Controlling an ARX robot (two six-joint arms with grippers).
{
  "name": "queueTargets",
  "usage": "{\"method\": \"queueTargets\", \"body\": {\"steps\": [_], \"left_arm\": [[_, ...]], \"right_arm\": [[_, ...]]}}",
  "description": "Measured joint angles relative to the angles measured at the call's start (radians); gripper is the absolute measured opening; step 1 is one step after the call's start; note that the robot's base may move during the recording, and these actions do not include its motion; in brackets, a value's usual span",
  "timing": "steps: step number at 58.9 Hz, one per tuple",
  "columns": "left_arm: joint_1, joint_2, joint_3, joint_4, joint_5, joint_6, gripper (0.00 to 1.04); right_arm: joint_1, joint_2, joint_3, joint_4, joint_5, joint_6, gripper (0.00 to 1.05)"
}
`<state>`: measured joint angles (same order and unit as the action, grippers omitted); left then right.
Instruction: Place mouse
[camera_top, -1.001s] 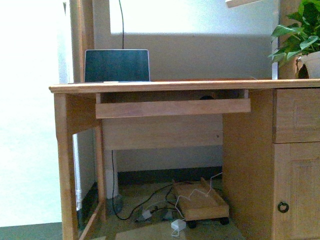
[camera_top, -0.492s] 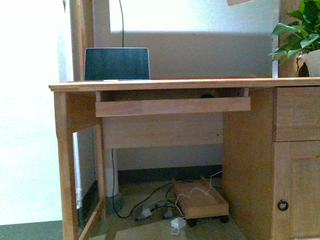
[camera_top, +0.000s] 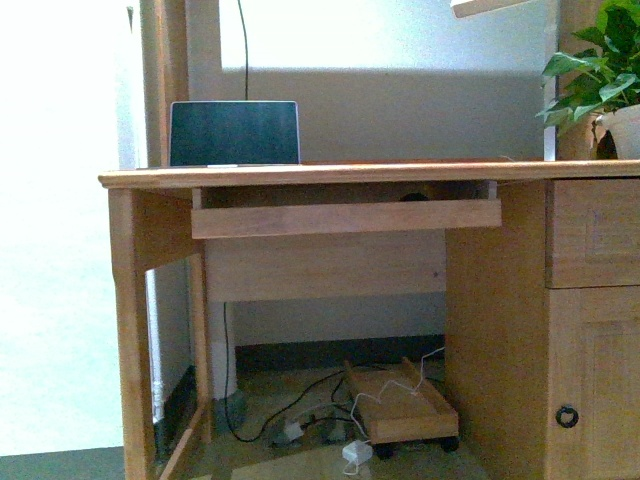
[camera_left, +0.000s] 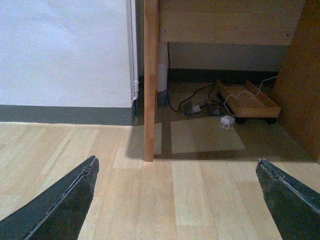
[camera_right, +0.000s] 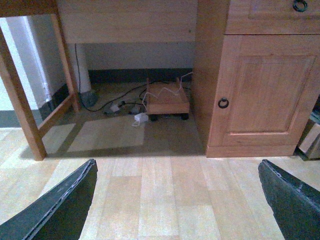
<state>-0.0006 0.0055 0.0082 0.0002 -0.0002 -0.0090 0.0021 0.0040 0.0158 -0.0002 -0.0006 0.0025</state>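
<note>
A small dark rounded shape, the mouse (camera_top: 412, 195), peeks just above the front rail of the pull-out keyboard tray (camera_top: 345, 217) under the wooden desk top (camera_top: 400, 171); most of it is hidden. Neither arm shows in the front view. My left gripper (camera_left: 177, 200) is open and empty, low over the wooden floor in front of the desk's left leg (camera_left: 150, 80). My right gripper (camera_right: 177, 200) is open and empty, low over the floor in front of the desk's cabinet door (camera_right: 260, 95).
A laptop (camera_top: 234, 132) stands open on the desk at the left. A potted plant (camera_top: 600, 70) stands at the right. Under the desk are a low wheeled wooden trolley (camera_top: 400, 405) and loose cables with a white adapter (camera_top: 355, 452).
The front view bobbed slightly up and back down. Nothing on or under the desk has moved.
</note>
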Motion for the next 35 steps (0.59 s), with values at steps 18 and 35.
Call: {"method": "queueTargets", "body": {"steps": [18,35], "left_arm": [[0.000,0.000,0.000,0.000,0.000,0.000,0.97],[0.000,0.000,0.000,0.000,0.000,0.000,0.97]], "right_arm": [[0.000,0.000,0.000,0.000,0.000,0.000,0.97],[0.000,0.000,0.000,0.000,0.000,0.000,0.97]]}}
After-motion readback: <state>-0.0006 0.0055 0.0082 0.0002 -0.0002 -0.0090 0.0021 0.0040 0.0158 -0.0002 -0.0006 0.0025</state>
